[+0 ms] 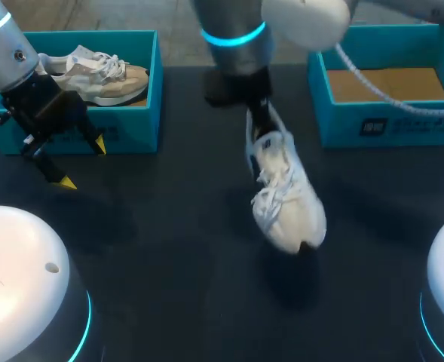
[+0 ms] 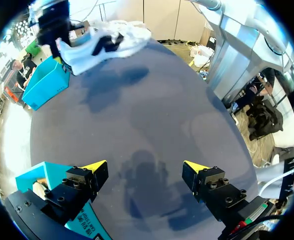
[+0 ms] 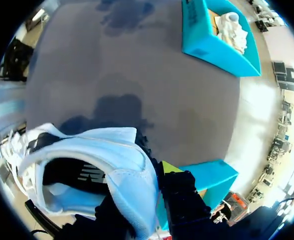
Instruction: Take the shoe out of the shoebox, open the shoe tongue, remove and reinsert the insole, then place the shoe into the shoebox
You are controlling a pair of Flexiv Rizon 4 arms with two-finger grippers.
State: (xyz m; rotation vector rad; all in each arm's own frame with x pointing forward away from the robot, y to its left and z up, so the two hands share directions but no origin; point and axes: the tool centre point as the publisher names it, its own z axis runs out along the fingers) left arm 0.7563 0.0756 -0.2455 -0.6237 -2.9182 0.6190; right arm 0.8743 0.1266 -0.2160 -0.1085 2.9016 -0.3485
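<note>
**Head view.** The right gripper (image 1: 263, 124) hangs over the middle of the table (image 1: 169, 226), clamped on the heel of a white sneaker (image 1: 286, 196). The sneaker hangs toe-down, its laces facing the camera. The right-hand shoebox (image 1: 335, 124) shows only its bare cardboard floor, so the first step, taking the shoe out, appears done. The left gripper (image 1: 78, 162) is in front of the left-hand shoebox (image 1: 142, 128), fingers spread and holding nothing. A beige sneaker (image 1: 101, 75) lies inside that box.

**Left wrist view.** The left gripper (image 2: 146, 167) stands wide apart over bare table, well apart from the white sneaker (image 2: 107, 42) held aloft ahead. The right-hand shoebox (image 2: 47, 82) lies just beside the sneaker.

**Right wrist view.** The heel wall of the white sneaker (image 3: 97, 160) sits in the right gripper (image 3: 156, 172). One yellow tip shows against the outside of the heel; the other is hidden, presumably inside the collar. The shoe's mouth is dark — whether the insole is seated cannot be told.

**Progress.** Judged from these views, the task is at an early stage. The tongue has not been opened, and removing and reinserting the insole and returning the shoe to the box are all still to do.
</note>
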